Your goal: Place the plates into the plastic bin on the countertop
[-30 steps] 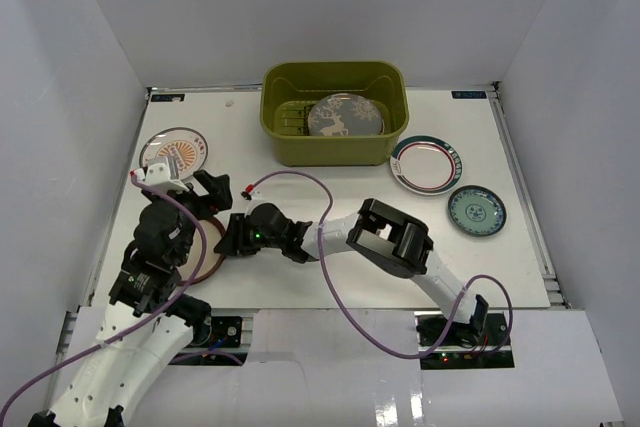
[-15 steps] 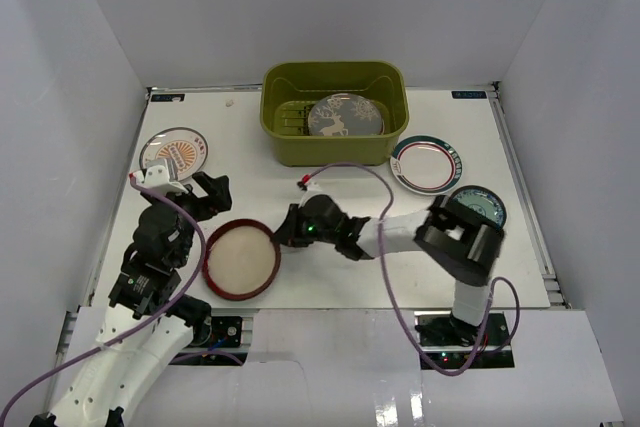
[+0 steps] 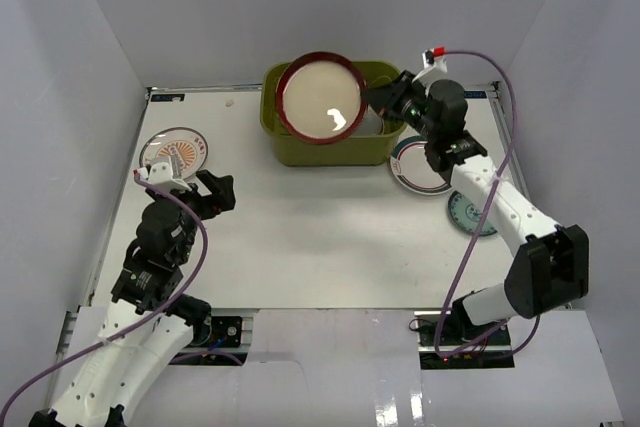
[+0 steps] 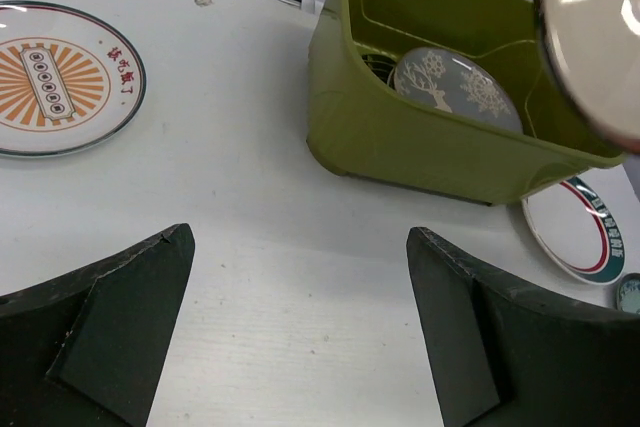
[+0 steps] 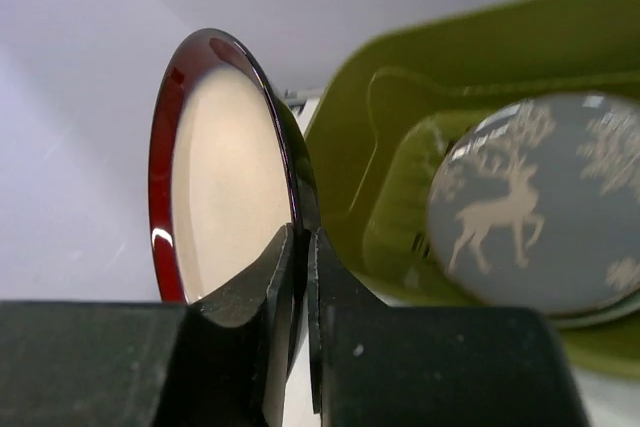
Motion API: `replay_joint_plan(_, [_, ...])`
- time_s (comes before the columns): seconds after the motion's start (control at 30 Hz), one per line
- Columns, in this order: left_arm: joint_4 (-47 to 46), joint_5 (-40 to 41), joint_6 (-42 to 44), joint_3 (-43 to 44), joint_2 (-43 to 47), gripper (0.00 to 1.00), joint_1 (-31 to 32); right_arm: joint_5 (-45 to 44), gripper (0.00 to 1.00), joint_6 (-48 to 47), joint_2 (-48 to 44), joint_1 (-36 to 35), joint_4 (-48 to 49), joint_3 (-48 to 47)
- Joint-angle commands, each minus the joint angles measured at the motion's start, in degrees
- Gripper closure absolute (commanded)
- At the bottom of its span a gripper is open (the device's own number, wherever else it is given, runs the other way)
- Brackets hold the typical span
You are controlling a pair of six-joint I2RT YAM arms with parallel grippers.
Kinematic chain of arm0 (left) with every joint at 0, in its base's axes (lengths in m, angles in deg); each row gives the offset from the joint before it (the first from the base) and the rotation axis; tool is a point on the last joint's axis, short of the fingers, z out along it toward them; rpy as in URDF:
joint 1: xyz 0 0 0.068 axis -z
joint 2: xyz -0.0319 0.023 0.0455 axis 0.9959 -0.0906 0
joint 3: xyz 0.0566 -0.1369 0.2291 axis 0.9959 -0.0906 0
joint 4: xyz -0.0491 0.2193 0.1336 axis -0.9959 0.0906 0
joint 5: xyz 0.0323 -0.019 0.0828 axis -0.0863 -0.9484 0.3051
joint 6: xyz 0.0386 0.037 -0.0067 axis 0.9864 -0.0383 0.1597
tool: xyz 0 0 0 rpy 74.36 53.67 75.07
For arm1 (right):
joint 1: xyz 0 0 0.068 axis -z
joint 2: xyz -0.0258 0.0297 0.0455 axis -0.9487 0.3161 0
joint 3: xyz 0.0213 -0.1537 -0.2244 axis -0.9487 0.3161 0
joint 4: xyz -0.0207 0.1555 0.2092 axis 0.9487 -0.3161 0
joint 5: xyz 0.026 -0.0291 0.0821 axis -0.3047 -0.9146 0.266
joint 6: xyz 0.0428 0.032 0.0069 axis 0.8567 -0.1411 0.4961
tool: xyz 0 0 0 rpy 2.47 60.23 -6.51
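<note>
A robot lab test cell: a white tabletop (image 3: 330, 237) boxed in by plain white walls (image 3: 300, 7), with a left arm (image 3: 155, 237) and a right arm (image 3: 500, 205) bolted at its near edge.

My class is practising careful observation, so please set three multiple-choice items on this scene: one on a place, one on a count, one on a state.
1. Where is the cream plate with the dark red rim?
A. flat beside the left arm
B. held in the air over the plastic bin
C. lying on the bin's bottom

2. How many plates lie on the countertop outside the bin?
A. one
B. five
C. three

3. How is the left hand?
A. open and empty
B. shut on a plate
C. shut on the bin's rim

Answers:
1 B: the right hand pinches the plate's rim above the bin.
2 C: the sunburst plate, the green-ringed plate and the small teal plate lie there.
3 A: its fingers stand wide apart with only bare countertop between them.
</note>
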Motion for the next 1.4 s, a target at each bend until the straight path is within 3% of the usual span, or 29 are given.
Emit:
replay_joint_plan(0.0, [-0.2,-2.5,0.0,0.2,-1.7,0.02,-0.5,5.3,0.92,0.6,5.6,4.0,2.4,-10.3])
replay_joint_plan(0.23, [0.3,-2.0,-0.4,0.3,-2.8,0.02,-0.5,8.4,0.92,-1.7,21.6,9.6,-2.3,-28.1])
replay_joint_plan(0.37, [0.7,-2.3,-1.0,0.6,-4.4,0.02,-0.5,7.5,0.92,-3.7,30.4,10.2,-9.6,-37.8])
replay_joint_plan(0.8, [0.7,-6.8,-7.2,2.4,-12.5,0.02,-0.6,8.5,0.89,-6.6,38.9,10.3,-13.7,-38.7])
replay_joint_plan(1.0, [-2.2,-10.6,-10.5,2.3,-19.1,0.02,-0.6,8.7,0.67,-8.8,40.9,10.3,-17.2,-39.7])
replay_joint_plan(1.03, [-3.0,-11.5,-11.0,2.6,-20.1,0.02,-0.6,8.2,0.55,-9.1,40.8,10.2,-17.5,-39.8])
replay_joint_plan(1.2, [-3.7,-9.9,-12.6,5.5,-27.1,0.02,-0.6,3.8,0.27,-10.3,36.4,10.1,-16.8,-36.8])
replay_joint_plan(1.37, [-5.9,-5.7,-16.0,4.6,-30.4,0.02,-0.9,3.4,0.11,-12.3,32.8,9.7,-17.5,-37.0])
